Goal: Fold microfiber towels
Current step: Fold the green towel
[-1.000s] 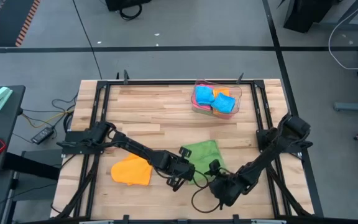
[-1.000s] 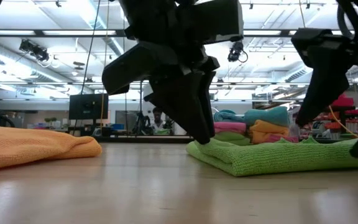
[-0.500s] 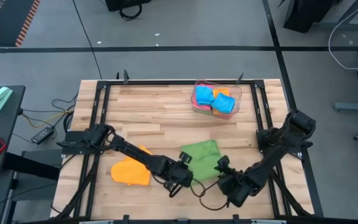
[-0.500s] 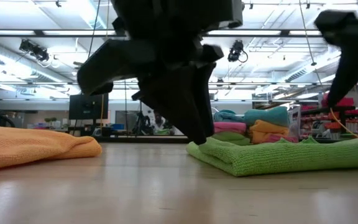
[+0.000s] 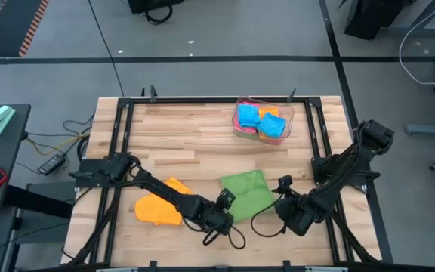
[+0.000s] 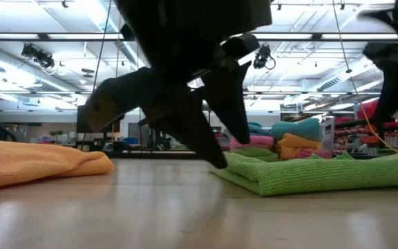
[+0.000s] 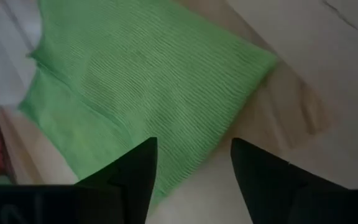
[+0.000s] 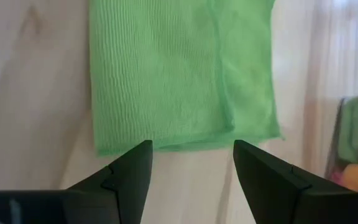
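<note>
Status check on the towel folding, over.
Left gripper open at the green towel's near edge, holding nothing. Right gripper open, off the towel. Green towel lies folded flat; orange towel crumpled aside. Nothing obstructing.

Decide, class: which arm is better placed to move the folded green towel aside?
Probably the left. The left gripper is open at the green towel's near corner; the right gripper, also open, sits clear of its edge.

We note a green towel [image 5: 245,192] folded flat at lower centre, an orange towel [image 5: 159,208] crumpled at lower left, and folded towels [image 5: 260,121] stacked at upper centre.
</note>
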You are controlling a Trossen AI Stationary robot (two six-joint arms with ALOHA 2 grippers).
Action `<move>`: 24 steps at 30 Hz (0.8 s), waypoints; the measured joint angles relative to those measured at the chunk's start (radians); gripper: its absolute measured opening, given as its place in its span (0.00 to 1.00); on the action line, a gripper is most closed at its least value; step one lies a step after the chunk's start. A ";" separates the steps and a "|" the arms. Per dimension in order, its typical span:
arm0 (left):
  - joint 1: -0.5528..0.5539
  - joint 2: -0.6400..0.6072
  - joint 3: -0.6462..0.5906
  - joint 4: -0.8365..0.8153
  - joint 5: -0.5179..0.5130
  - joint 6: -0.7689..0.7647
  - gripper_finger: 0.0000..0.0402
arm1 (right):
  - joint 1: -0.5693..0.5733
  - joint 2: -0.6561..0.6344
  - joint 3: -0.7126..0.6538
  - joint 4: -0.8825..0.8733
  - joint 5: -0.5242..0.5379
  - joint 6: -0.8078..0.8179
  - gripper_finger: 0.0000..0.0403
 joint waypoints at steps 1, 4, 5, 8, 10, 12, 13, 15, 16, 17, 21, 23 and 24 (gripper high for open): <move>-0.001 0.000 0.000 -0.009 -0.003 -0.010 0.54 | -0.003 0.000 -0.020 0.022 0.001 0.003 0.58; 0.008 -0.015 -0.002 -0.080 -0.003 -0.073 0.53 | -0.026 -0.001 -0.047 0.043 0.010 0.070 0.58; 0.017 -0.024 -0.002 -0.095 0.013 -0.100 0.52 | -0.040 -0.006 -0.051 0.038 0.004 0.093 0.58; 0.056 -0.046 -0.001 -0.131 0.094 -0.153 0.47 | -0.080 -0.046 -0.064 0.054 -0.007 0.131 0.58; 0.080 -0.048 -0.001 -0.134 0.131 -0.165 0.43 | -0.102 -0.086 -0.080 0.079 -0.016 0.135 0.57; 0.094 -0.048 -0.001 -0.138 0.148 -0.165 0.40 | -0.131 -0.128 -0.105 0.116 -0.043 0.135 0.56; 0.097 -0.049 -0.008 -0.132 0.152 -0.165 0.38 | -0.146 -0.151 -0.120 0.131 -0.060 0.138 0.55; 0.102 -0.051 -0.045 -0.092 0.165 -0.165 0.35 | -0.174 -0.197 -0.155 0.147 -0.093 0.151 0.54; 0.104 -0.053 -0.071 -0.074 0.169 -0.168 0.33 | -0.186 -0.218 -0.174 0.149 -0.111 0.159 0.53; 0.105 -0.056 -0.100 -0.063 0.171 -0.171 0.32 | -0.196 -0.242 -0.192 0.148 -0.125 0.167 0.53; 0.105 -0.109 -0.196 -0.008 0.168 -0.209 0.27 | -0.218 -0.337 -0.250 0.192 -0.137 0.175 0.51; 0.107 -0.148 -0.252 0.048 0.168 -0.221 0.25 | -0.231 -0.375 -0.267 0.238 -0.150 0.170 0.50; 0.111 -0.175 -0.282 0.087 0.168 -0.225 0.24 | -0.241 -0.394 -0.273 0.254 -0.160 0.167 0.50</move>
